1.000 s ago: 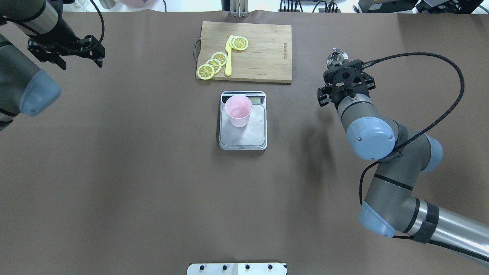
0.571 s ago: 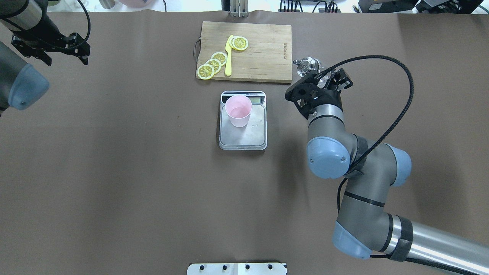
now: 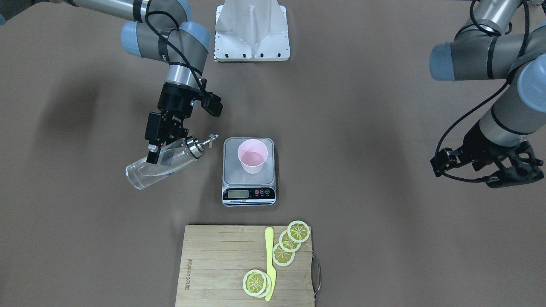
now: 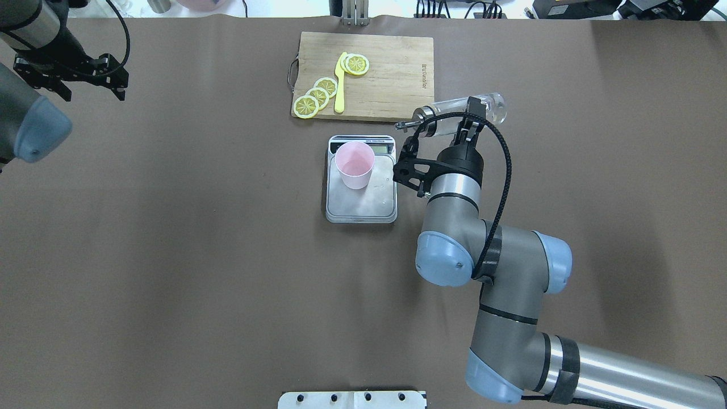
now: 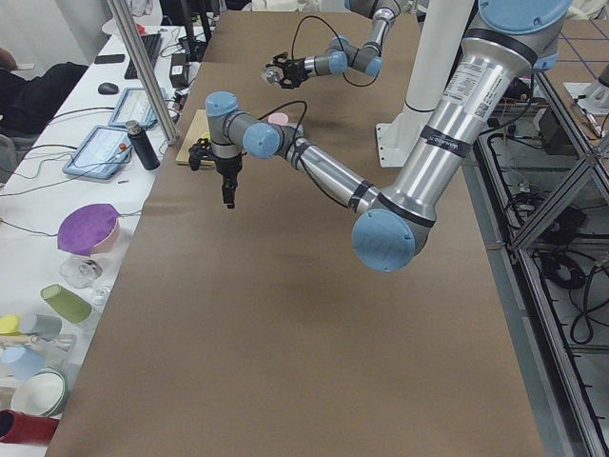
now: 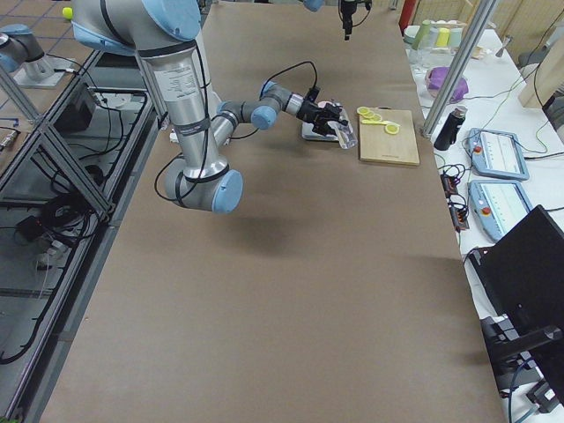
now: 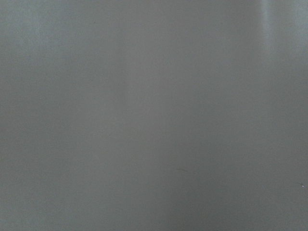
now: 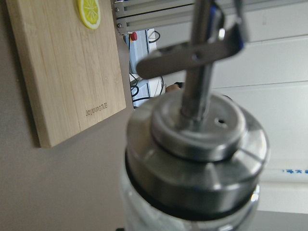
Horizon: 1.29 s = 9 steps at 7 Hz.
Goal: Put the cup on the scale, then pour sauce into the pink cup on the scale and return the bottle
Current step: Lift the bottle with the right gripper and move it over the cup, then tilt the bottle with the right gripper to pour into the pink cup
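Observation:
The pink cup (image 4: 354, 165) (image 3: 252, 156) stands upright on the far left part of the scale (image 4: 369, 201) (image 3: 248, 194). My right gripper (image 4: 470, 116) (image 3: 164, 153) is shut on the clear glass bottle (image 4: 454, 111) (image 3: 149, 172). It holds the bottle above the table, tilted almost level. The silver spout (image 3: 209, 140) points at the scale and stops beside its edge, short of the cup. The cap is large in the right wrist view (image 8: 197, 159). Clear sauce shows in the bottle. My left gripper (image 4: 93, 95) (image 3: 465, 177) is open and empty, far off at the table's left.
A wooden cutting board (image 4: 392, 79) lies just beyond the scale, close behind the bottle. It carries lemon slices (image 4: 318, 94) and a yellow knife (image 4: 339, 85). The robot's white base plate (image 3: 251, 30) is at the near edge. The left wrist view shows only plain grey.
My right arm has swung the bottle left toward the scale and tipped it from upright to nearly level. My left gripper has drawn a little further left.

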Available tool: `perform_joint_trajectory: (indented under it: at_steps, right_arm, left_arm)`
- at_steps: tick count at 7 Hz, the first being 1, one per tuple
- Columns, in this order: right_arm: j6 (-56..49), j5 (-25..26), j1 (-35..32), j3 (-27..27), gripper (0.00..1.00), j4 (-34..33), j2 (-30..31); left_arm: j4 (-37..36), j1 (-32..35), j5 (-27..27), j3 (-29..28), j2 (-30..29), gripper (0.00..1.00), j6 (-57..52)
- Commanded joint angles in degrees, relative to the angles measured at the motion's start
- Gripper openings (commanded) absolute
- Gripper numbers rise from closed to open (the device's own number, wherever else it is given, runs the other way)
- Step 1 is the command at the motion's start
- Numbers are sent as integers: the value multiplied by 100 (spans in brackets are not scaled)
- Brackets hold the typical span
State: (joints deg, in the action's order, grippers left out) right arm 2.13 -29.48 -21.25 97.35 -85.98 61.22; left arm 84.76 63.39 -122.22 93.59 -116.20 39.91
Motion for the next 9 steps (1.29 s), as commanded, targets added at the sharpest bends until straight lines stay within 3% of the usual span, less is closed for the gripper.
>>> perform_joint_trajectory:
  at_steps: [1,5,9]
  right_arm:
    - [-301,450,94,-321,0,-33,-215]
    - [-301,1663,262,-1059,0,-139,-541]
    - [-363,2059,271,-1121,0,-113,-497]
  left_arm:
    - [93,32,-3,-182,18,99,-89]
    - [393,147,-29,-481,97,99,-238]
    - [621,191,-47,-605,106,99,-238]
